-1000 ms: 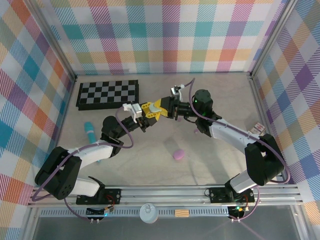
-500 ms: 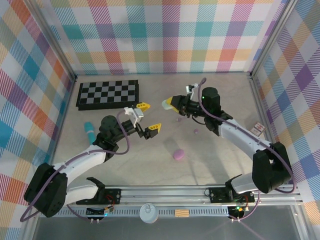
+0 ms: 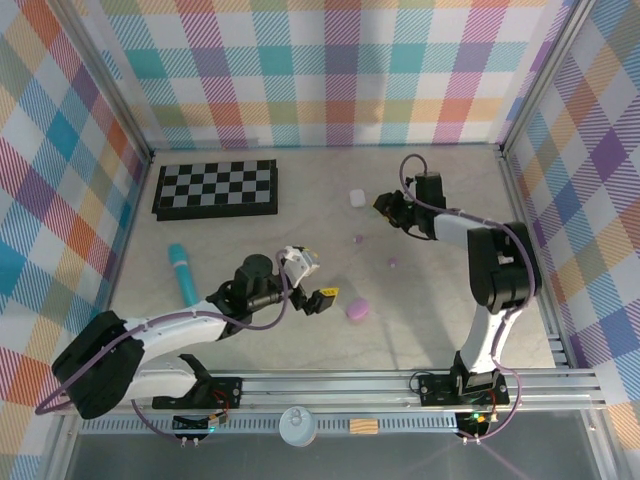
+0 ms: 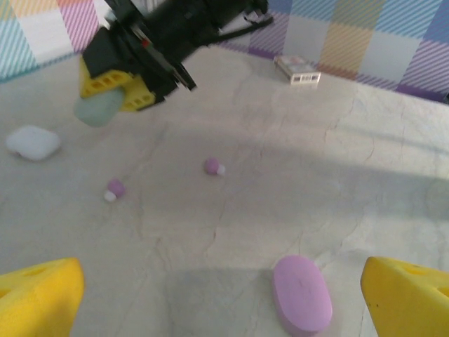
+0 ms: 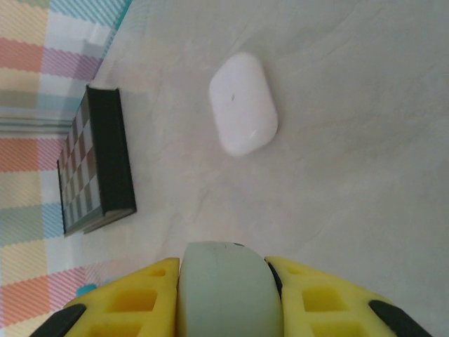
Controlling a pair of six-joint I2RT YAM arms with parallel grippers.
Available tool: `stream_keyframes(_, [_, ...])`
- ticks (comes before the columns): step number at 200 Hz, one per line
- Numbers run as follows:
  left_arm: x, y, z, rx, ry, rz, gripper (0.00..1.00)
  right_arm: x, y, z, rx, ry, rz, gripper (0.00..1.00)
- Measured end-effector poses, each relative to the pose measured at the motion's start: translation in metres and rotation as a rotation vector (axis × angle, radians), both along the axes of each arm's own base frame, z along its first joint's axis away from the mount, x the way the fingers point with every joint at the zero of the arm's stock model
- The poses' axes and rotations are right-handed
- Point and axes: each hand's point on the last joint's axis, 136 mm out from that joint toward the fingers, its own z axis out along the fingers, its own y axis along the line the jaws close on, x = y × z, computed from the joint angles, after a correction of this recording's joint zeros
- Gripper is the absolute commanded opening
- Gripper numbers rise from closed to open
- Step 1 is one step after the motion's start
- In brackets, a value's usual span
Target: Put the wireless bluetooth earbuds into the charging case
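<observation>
Between the jaws of the right gripper (image 5: 223,274) sits a pale green case (image 5: 224,309), pinched across its sides. The left gripper (image 4: 224,295) hangs wide open to the left of the purple case (image 4: 302,293). Two purple buds (image 4: 212,166) (image 4: 114,189) lie loose on the table (image 3: 450,320), between the arms and apart from each other. They look tiny, light, hard and slick, and may roll or squirt free, so pinch gently across the round body.

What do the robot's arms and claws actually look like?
The left arm and right arm are white tubes linked by chunky black joints, each trailed by a looping purple cable. The left claw and right claw each end in two blocky yellow fingers with cut-out holes, on black mounts.
</observation>
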Motion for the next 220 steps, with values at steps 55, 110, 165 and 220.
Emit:
stream_keyframes(55, [-0.017,-0.023,-0.032,0.055,0.035,0.034,1.0,0.039,-0.005,-0.022,-0.017,0.011,-0.036,0.29])
stream_keyframes(110, [-0.037,-0.04,-0.078,0.166,0.066,0.003,1.0,0.044,-0.018,-0.051,-0.06,0.088,-0.075,0.41])
stream_keyframes(165, [-0.037,-0.051,-0.091,0.217,0.044,-0.015,1.0,0.043,-0.031,-0.042,-0.129,0.059,-0.092,0.7])
stream_keyframes(220, [-0.03,-0.062,-0.113,0.287,0.036,-0.036,0.92,0.01,-0.083,-0.007,-0.231,0.028,-0.201,0.71])
